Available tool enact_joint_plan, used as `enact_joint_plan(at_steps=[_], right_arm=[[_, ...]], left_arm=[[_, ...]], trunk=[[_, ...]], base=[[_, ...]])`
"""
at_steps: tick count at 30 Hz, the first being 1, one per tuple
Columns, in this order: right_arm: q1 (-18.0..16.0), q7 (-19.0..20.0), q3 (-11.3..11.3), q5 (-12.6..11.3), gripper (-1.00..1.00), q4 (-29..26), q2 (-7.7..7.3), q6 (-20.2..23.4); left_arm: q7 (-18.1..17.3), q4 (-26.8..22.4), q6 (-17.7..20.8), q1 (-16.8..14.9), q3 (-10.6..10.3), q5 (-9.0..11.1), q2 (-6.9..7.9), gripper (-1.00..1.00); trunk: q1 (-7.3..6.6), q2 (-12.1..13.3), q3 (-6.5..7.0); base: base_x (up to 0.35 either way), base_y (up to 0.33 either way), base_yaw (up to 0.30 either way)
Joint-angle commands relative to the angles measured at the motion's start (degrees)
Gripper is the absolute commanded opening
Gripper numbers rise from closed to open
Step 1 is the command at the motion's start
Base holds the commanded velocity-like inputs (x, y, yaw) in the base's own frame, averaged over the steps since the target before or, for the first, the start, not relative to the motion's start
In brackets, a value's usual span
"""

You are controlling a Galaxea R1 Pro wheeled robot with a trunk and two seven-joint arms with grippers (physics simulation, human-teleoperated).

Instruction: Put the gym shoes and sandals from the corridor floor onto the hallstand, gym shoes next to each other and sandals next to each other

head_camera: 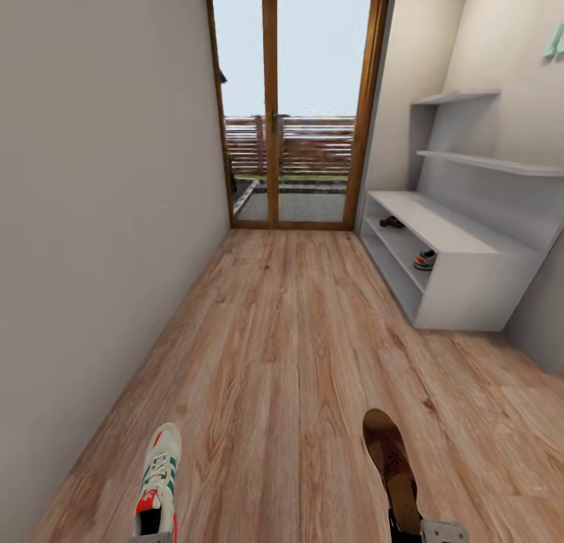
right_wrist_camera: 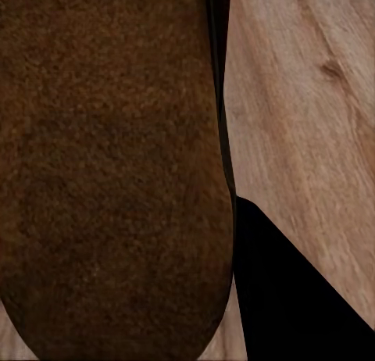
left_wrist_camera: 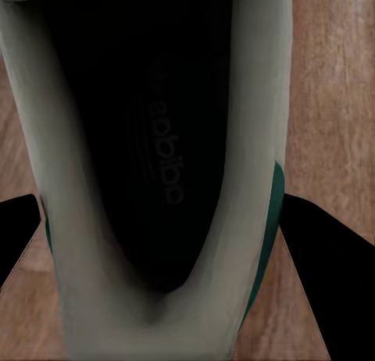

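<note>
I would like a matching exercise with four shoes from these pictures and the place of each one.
Things:
1. gym shoe
2. sandal
3. second gym shoe
4. second sandal

Places:
A. rack shelf, far end
B. at the left claw
C. rack shelf, near end
D. at the right claw

Pairs: 1-B, 2-D, 3-C, 4-A

Plain grey walls (head_camera: 94, 214) flank a wood-framed glass door (head_camera: 294, 104).
</note>
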Motion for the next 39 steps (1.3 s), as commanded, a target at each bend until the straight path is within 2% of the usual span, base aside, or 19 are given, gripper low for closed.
enact_joint_plan(at_steps=[1, 39], right_arm=[[0.0, -0.3, 0.5, -0.4, -1.00, 0.0, -0.04, -0.1], [0.0, -0.3, 0.5, -0.4, -1.00, 0.0, 0.00, -0.1]], left_arm=[[-0.5, -0.1, -0.1, 0.0, 0.5, -0.2, -0.05, -1.00], [-0.5, -0.1, -0.1, 0.0, 0.5, -0.2, -0.05, -1.00]], trunk=[[0.02, 0.0, -0.05], [0.02, 0.0, -0.05]], base=[[0.340, 0.000, 0.000], [0.340, 0.000, 0.000]])
